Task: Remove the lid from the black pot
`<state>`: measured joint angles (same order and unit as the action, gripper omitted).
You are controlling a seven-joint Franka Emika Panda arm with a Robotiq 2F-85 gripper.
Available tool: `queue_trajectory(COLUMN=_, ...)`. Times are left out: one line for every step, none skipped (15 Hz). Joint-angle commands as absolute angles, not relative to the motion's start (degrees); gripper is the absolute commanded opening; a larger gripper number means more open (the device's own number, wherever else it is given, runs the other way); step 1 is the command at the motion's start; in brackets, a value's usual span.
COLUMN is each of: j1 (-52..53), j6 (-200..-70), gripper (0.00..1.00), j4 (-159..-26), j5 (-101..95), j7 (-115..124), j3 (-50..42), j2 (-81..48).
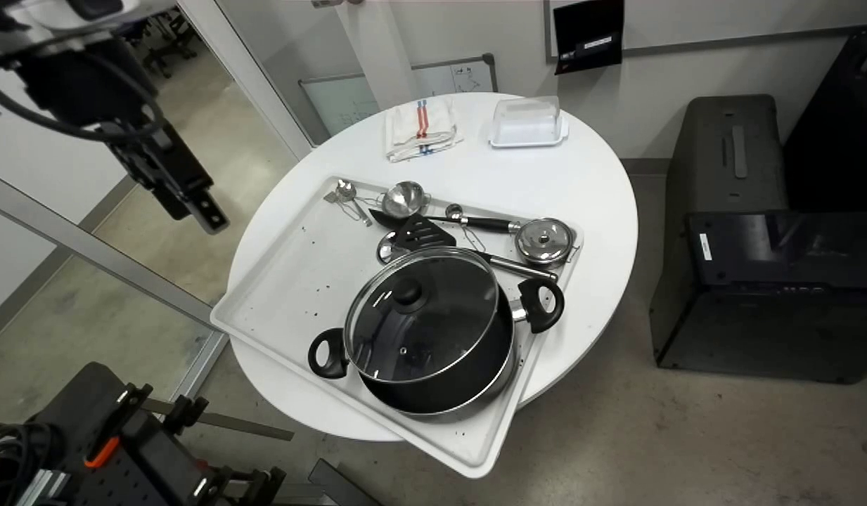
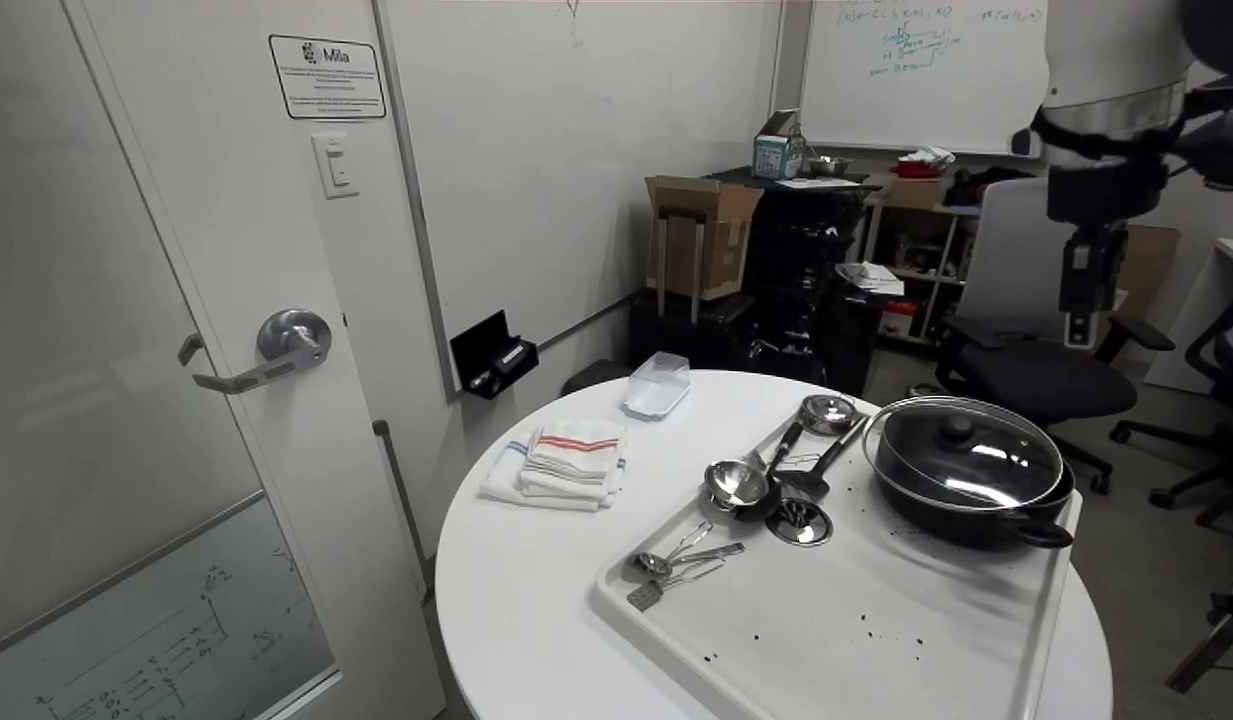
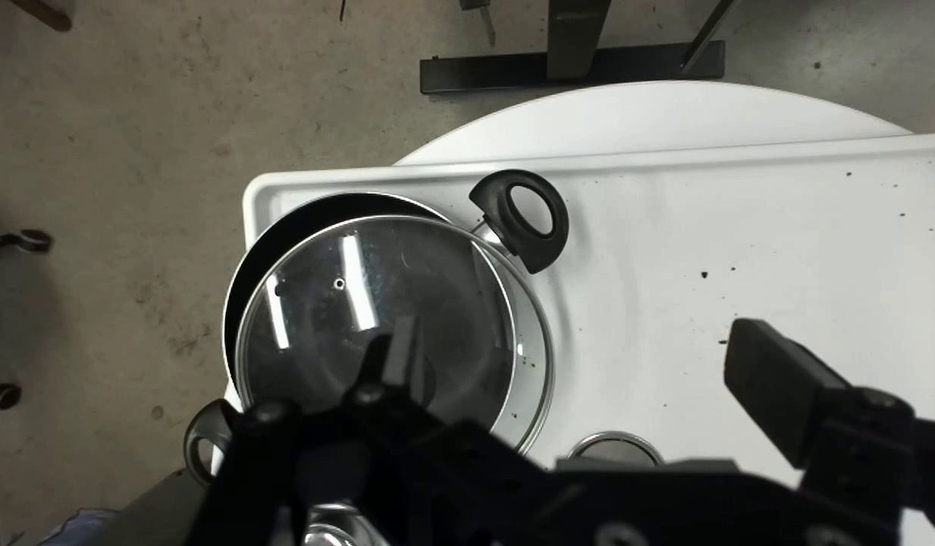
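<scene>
The hand point(image 3: 577, 353) hangs in the air, well apart fr. the black pot point(image 1: 468, 388), w/ its two fingers point(image 3: 778, 390) spread wide & nothing held btwn them. The glass lid point(image 1: 447, 330), round, w/ thin metal rim and dark knob point(image 1: 407, 292), rests on this pot, but off-centre: in the wrist view a crescent of the inside shows. The pot has smooth walls and two black loop handles point(image 1: 531, 302). It stands in the corner of a white rect. tray point(image 1: 271, 302), on the round desk point(image 1: 595, 176). Near it lies a black slotted turner point(image 1: 427, 237); farther, folded cloth towels point(image 1: 412, 125) w/ red & blue stripes.
</scene>
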<state>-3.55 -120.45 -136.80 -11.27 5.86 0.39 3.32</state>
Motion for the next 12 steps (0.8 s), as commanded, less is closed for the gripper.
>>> queue_trajectory(j1=-4.0, j6=-124.1, gripper=1.0, j4=-132.2, j5=-14.9, j7=9.5, j3=-1.5, j2=-4.9)
queue_trajectory(j1=-4.2, j6=-124.6, gripper=1.0, j4=-130.9, j5=-15.7, j7=10.5, j3=-2.1, j2=-7.1)
queue_trajectory(j1=-4.3, j6=-125.3, gripper=1.0, j4=-129.4, j5=-16.7, j7=11.9, j3=-3.0, j2=-9.3)
queue_trajectory(j1=-4.3, j6=-125.5, gripper=1.0, j4=-128.0, j5=-17.0, j7=12.9, j3=-3.7, j2=-11.3)
queue_trajectory(j1=-4.3, j6=-125.4, gripper=1.0, j4=-126.4, j5=-17.5, j7=13.7, j3=-4.6, j2=-13.4)
queue_trajectory(j1=-4.2, j6=-125.5, gripper=1.0, j4=-124.9, j5=-18.1, j7=14.7, j3=-5.4, j2=-15.5)
queue_trajectory(j1=-4.1, j6=-125.4, gripper=1.0, j4=-123.5, j5=-18.3, j7=15.2, j3=-6.2, j2=-17.3)
queue_trajectory(j1=-4.1, j6=-125.7, gripper=1.0, j4=-121.9, j5=-18.5, j7=15.7, j3=-7.0, j2=-19.4)
queue_trajectory(j1=-4.0, j6=-125.7, gripper=1.0, j4=-120.5, j5=-18.4, j7=15.8, j3=-7.6, j2=-21.3)
queue_trajectory(j1=-4.0, j6=-126.0, gripper=1.0, j4=-119.4, j5=-18.1, j7=15.9, j3=-8.1, j2=-22.8)
queue_trajectory(j1=-4.0, j6=-126.3, gripper=1.0, j4=-118.3, j5=-17.8, j7=15.7, j3=-8.5, j2=-24.3)
queue_trajectory(j1=-4.0, j6=-126.7, gripper=1.0, j4=-117.4, j5=-17.5, j7=15.5, j3=-8.8, j2=-25.6)
